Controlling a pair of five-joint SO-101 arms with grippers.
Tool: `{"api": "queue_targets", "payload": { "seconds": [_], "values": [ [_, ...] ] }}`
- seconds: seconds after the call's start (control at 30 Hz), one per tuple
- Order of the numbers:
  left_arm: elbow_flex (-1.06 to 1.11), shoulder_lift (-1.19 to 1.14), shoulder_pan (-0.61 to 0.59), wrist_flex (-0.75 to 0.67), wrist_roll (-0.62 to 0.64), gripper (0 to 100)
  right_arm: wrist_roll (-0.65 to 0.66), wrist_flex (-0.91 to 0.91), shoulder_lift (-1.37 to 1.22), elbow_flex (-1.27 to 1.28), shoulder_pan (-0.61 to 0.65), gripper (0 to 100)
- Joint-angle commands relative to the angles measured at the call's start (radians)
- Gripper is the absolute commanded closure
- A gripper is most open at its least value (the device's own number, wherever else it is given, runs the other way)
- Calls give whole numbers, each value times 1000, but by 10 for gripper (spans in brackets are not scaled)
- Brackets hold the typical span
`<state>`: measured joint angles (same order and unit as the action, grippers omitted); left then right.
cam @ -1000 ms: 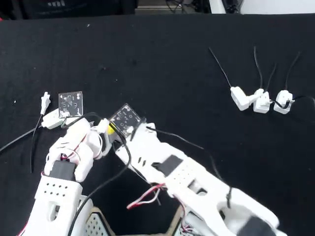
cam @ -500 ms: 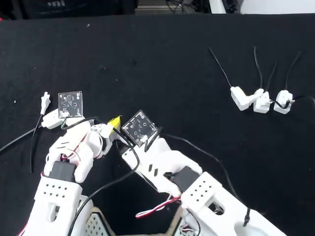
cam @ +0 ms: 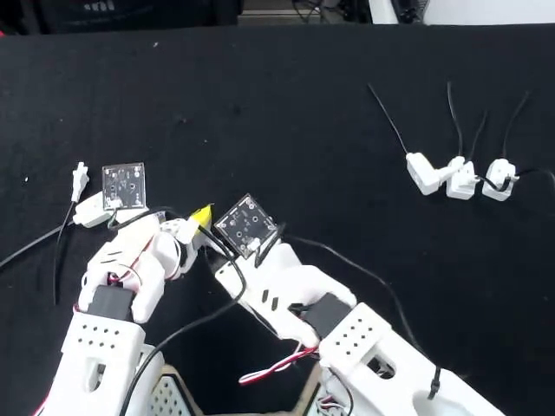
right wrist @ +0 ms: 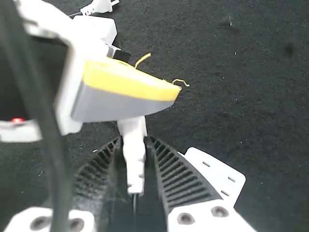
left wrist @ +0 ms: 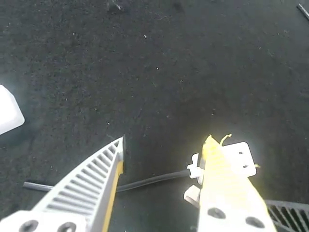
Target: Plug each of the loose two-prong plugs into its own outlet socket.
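— Right gripper [right wrist: 133, 142], in its own wrist view: what is being held?
— A white plug [right wrist: 133, 164] is being pinched between its dark ribbed fingers, with the cord trailing back toward the camera. A slotted white block [right wrist: 213, 175], probably a socket, is lying just beside one finger. The plug's front end is being covered by a yellow-faced finger [right wrist: 123, 84] of the other arm, so the prongs cannot be made out.
— And in the left wrist view?
— The left gripper [left wrist: 164, 141] is being held spread wide, with nothing clamped. A black cord [left wrist: 149, 180] is being straddled by its fingers, and the slotted white block is being half hidden behind the yellow one.
— What is being risked?
— The two arms are being crowded together. The held plug could be knocked and twisted, so that its prongs miss the slots. The cord could also be snagged.
— The high view?
— Three plugs [cam: 460, 178] are lying well apart from both arms on the black table [cam: 303, 95]. Whatever is lying beneath the two wrists is being masked by them.
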<state>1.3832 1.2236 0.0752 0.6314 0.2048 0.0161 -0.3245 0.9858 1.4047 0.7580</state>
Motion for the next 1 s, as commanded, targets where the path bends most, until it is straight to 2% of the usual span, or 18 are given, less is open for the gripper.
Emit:
{"api": "queue_targets", "payload": {
  "seconds": [0.0, 0.17, 0.33, 0.97],
  "values": [
    [4, -3, 8, -5, -8, 744, -14, 3, 67, -47, -43, 988],
    [4, -3, 8, -5, -8, 744, -17, 3, 67, -47, -43, 988],
    [4, -3, 12, -5, -6, 744, -126, 3, 104, -56, -44, 988],
    [16, 5, 12, -9, -6, 744, -132, 9, 147, -39, -44, 988]
  ]
}}
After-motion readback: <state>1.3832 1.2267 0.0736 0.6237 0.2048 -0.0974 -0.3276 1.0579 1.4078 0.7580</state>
